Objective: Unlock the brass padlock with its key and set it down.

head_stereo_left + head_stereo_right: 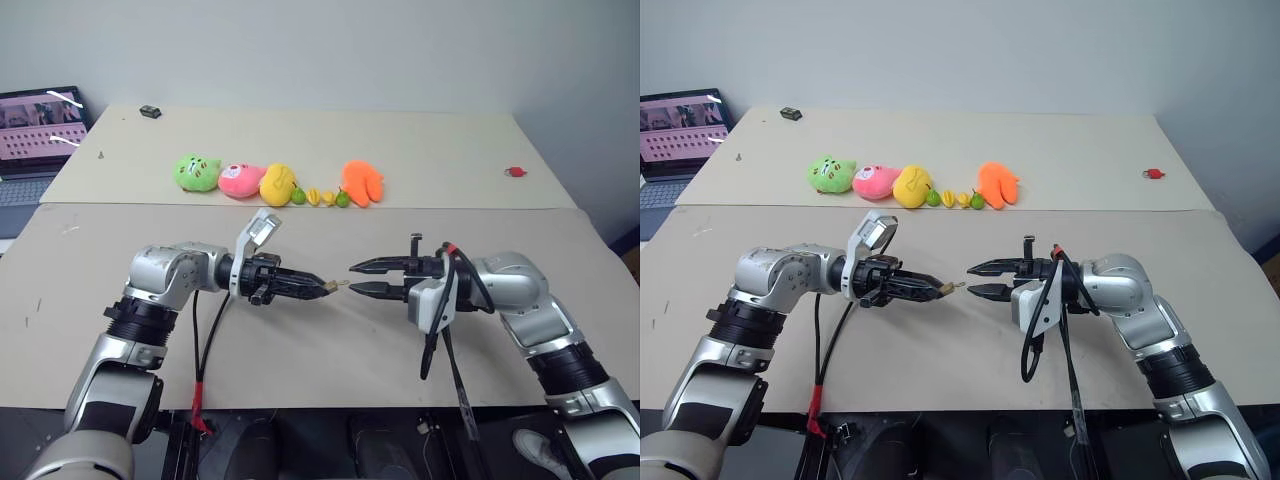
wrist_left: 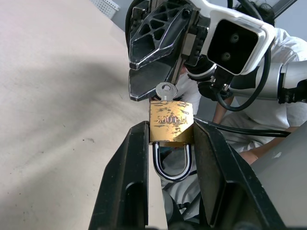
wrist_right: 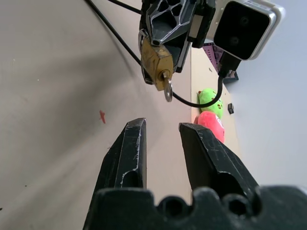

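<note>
Clamped between the two black fingers of the left gripper, the brass padlock is held above the tabletop, with its silvery shackle lying back between the fingers and its keyhole end turned toward the other arm. The key is seen seated in the padlock's keyhole, its round silvery bow sticking out past the brass body. The right gripper is held level and pointed straight at the left one, its fingers parted and nothing grasped between them; its tips are just beside the key's bow, and whether they touch it cannot be told. Both grippers are raised over the near sheet of the tabletop, close to the middle. Farther back, a row of plush toys and small toy fruits is laid out, well apart from the padlock. A small red object is seen at the far right.
</note>
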